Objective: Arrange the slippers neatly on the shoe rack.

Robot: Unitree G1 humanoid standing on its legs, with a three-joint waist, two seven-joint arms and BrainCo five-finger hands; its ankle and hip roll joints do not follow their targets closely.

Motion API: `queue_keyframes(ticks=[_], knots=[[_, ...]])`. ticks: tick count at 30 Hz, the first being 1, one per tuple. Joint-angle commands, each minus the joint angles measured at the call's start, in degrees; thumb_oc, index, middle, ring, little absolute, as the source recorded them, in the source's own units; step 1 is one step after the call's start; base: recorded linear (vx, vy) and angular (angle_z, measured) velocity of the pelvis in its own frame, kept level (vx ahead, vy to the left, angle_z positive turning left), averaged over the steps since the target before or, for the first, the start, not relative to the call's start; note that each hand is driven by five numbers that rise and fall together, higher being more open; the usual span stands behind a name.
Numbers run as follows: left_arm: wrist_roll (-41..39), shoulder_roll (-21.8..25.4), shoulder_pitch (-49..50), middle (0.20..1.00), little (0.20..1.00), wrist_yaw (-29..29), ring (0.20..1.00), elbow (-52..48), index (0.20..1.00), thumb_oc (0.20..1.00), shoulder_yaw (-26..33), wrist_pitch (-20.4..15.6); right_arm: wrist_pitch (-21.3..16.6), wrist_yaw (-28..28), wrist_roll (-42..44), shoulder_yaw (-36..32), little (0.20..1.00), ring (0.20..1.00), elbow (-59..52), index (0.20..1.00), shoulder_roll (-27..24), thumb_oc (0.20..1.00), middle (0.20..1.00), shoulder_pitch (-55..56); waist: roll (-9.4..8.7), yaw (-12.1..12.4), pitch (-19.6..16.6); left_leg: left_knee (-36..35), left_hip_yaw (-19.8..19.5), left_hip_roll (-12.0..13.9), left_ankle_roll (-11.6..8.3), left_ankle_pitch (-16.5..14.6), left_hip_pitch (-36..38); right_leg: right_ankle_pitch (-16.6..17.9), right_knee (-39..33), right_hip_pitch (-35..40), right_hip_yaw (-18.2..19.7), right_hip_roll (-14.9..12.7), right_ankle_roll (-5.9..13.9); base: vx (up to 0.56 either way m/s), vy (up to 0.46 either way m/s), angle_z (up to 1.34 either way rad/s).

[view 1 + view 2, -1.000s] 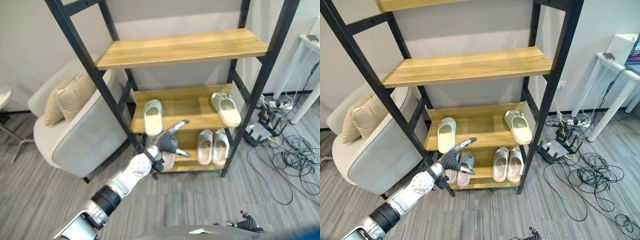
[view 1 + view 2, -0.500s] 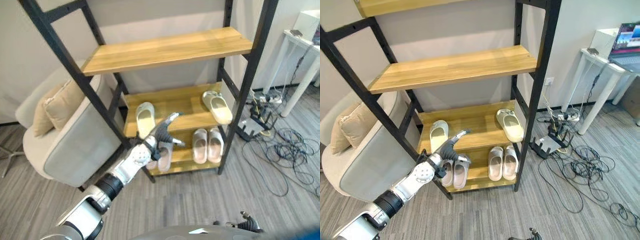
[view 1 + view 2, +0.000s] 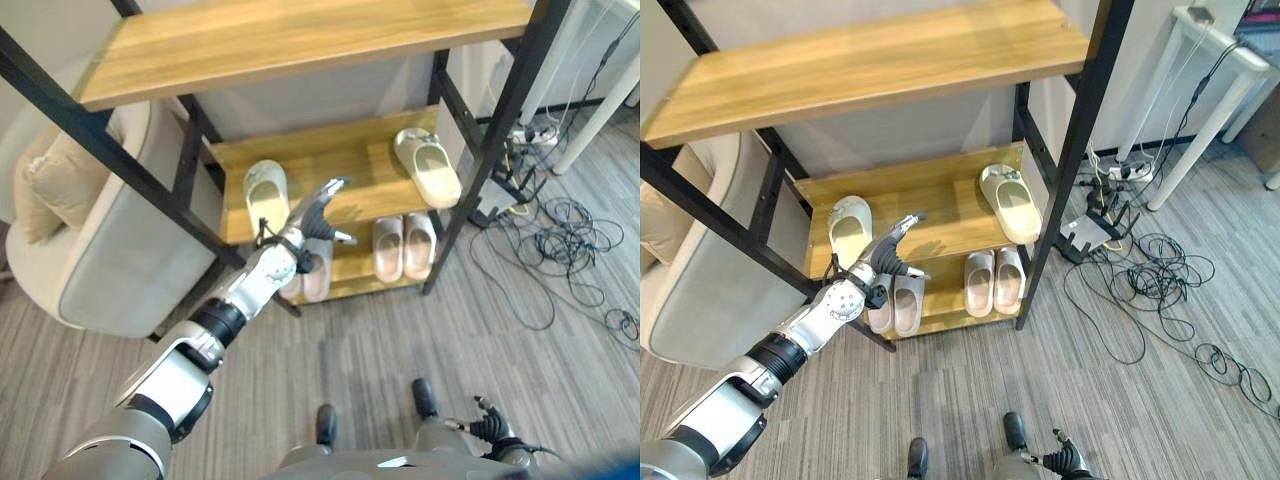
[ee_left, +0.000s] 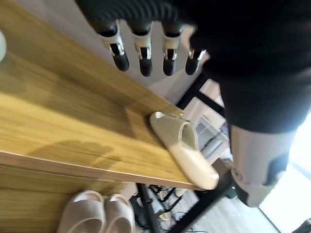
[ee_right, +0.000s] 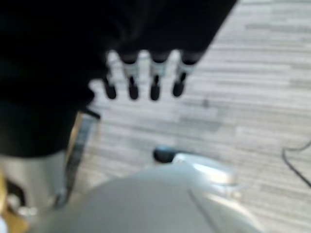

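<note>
Since a second ago, left hand has dipped, fingers straight and empty, toward the middle shelf. Two cream slippers lie there well apart, mate at 3 o'clock, askew. Two pairs below. Next, probably: pair them. Right hand hangs loose, low.

no legible text, labels, brand marks, numbers or signs found in any view. checked the wooden boards and black frame of the shoe rack, the slippers on it, the armchair beside it and the floor: nothing readable stands on any of them.
</note>
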Motion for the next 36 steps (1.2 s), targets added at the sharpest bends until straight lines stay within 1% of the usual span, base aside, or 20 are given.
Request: queue_keyframes(ticks=[1,5,9,10,13,16,18,19,23,26,29,36], knots=[[3.1,3.2,-7.2,1.000,1.000,5.0,1.000,3.8,1.000,1.000,2.4,-0.9,-1.3,-1.0,0.2,1.4,1.000,1.000,-1.8,1.000,0.6,1.000,1.000,0.3,-1.94,-0.5,-0.1,0.1,-2.1,3.9,-4.38,2.9,-5.0,-4.6,2.2,3.6,-2.4,-5.7,5.91,-0.04,0.008,0.00],[1.8,3.2,-8.2,1.000,1.000,7.5,1.000,5.2,1.000,1.000,4.7,-0.4,-1.7,-1.3,0.2,2.2,1.000,1.000,-3.5,1.000,0.6,1.000,1.000,0.4,-2.41,-0.3,0.5,0.1,-2.2,3.7,-4.47,3.2,-6.2,-4.3,2.2,2.5,-2.4,-5.9,5.96,0.00,0.000,0.00],[1.6,3.9,-8.2,1.000,1.000,8.8,1.000,4.1,1.000,1.000,6.0,-0.3,-1.6,-1.5,-0.3,2.5,1.000,1.000,-4.6,1.000,0.6,1.000,1.000,0.5,-2.71,0.1,0.9,0.1,-2.2,3.5,-4.48,3.2,-6.9,-3.9,1.9,1.9,-2.5,-5.9,6.04,0.00,0.000,0.00],[2.5,3.9,-7.9,1.000,1.000,9.3,1.000,2.4,1.000,1.000,6.7,-0.3,-2.1,-2.0,-0.2,1.9,1.000,1.000,-3.5,1.000,-0.8,1.000,1.000,-0.8,-2.76,0.6,1.0,0.1,-2.5,3.4,-4.53,3.3,-7.1,-3.9,1.7,1.9,-2.6,-5.9,6.01,0.00,0.000,0.00],[4.7,4.6,-7.8,1.000,1.000,10.0,1.000,2.9,1.000,1.000,7.2,1.2,-1.9,-1.7,-0.2,2.6,1.000,1.000,-2.2,1.000,-0.4,1.000,1.000,-0.8,-2.85,0.7,1.0,0.1,-2.3,3.4,-4.52,3.2,-7.2,-3.8,1.5,1.8,-2.6,-5.8,6.04,0.00,0.003,0.01],[5.6,6.0,-9.1,1.000,1.000,11.0,1.000,3.9,1.000,1.000,7.4,1.7,-1.6,-2.3,-1.2,3.0,1.000,1.000,-2.5,1.000,-0.4,1.000,1.000,-1.4,-2.74,0.6,1.0,0.1,-2.2,3.4,-4.50,3.2,-7.6,-3.8,1.4,1.4,-2.5,-5.8,6.15,0.00,0.000,0.00],[5.8,6.6,-9.5,1.000,1.000,11.1,1.000,4.2,1.000,1.000,7.4,1.8,-1.6,-2.4,-1.3,3.1,1.000,1.000,-2.5,1.000,-0.4,1.000,1.000,-1.8,-2.73,0.6,1.1,0.1,-2.2,3.4,-4.47,3.2,-7.7,-3.8,1.5,1.2,-2.4,-5.7,6.15,0.00,0.000,0.00],[7.0,8.4,-11.0,1.000,1.000,12.0,1.000,6.3,1.000,1.000,6.9,2.4,-1.6,-2.6,-1.5,3.5,1.000,1.000,-2.5,1.000,-0.7,1.000,1.000,-2.7,-2.69,0.7,1.3,0.1,-2.2,3.4,-4.44,3.2,-8.1,-3.6,1.4,0.8,-2.4,-5.8,6.21,0.00,0.000,0.00],[8.0,9.6,-13.0,1.000,1.000,12.8,1.000,9.8,1.000,1.000,5.8,2.9,-1.8,-3.0,-1.8,4.2,1.000,1.000,-2.5,1.000,-1.0,1.000,1.000,-3.7,-2.85,0.7,1.6,0.1,-2.1,3.4,-4.39,3.3,-8.6,-3.4,1.3,0.3,-2.4,-5.7,6.30,0.00,0.000,0.00],[7.3,10.9,-14.6,1.000,1.000,13.6,1.000,11.4,1.000,1.000,5.8,3.0,-1.9,-3.4,-1.6,4.4,1.000,1.000,-2.3,1.000,-1.2,1.000,1.000,-4.3,-2.95,0.7,2.0,0.1,-2.0,3.4,-4.35,3.4,-9.1,-3.2,1.2,-0.2,-2.5,-5.8,6.34,0.00,0.000,0.00],[6.5,11.2,-15.6,1.000,1.000,14.4,1.000,12.2,1.000,1.000,6.2,3.1,-1.9,-3.7,-1.4,4.4,1.000,1.000,-2.0,1.000,-1.4,1.000,1.000,-4.7,-3.10,0.8,2.1,0.1,-2.1,3.3,-4.33,3.5,-9.5,-3.0,1.1,-0.4,-2.7,-5.8,6.35,0.00,0.000,0.00],[7.6,13.5,-19.3,1.000,1.000,15.2,1.000,15.0,1.000,1.000,3.8,3.8,-2.0,-4.2,-1.2,4.8,1.000,1.000,-0.7,1.000,-1.8,1.000,1.000,-6.1,-3.35,1.0,2.7,0.1,-2.5,2.9,-4.34,3.8,-11.0,-2.4,0.9,-1.2,-3.2,-6.0,6.62,0.00,0.000,0.00]])
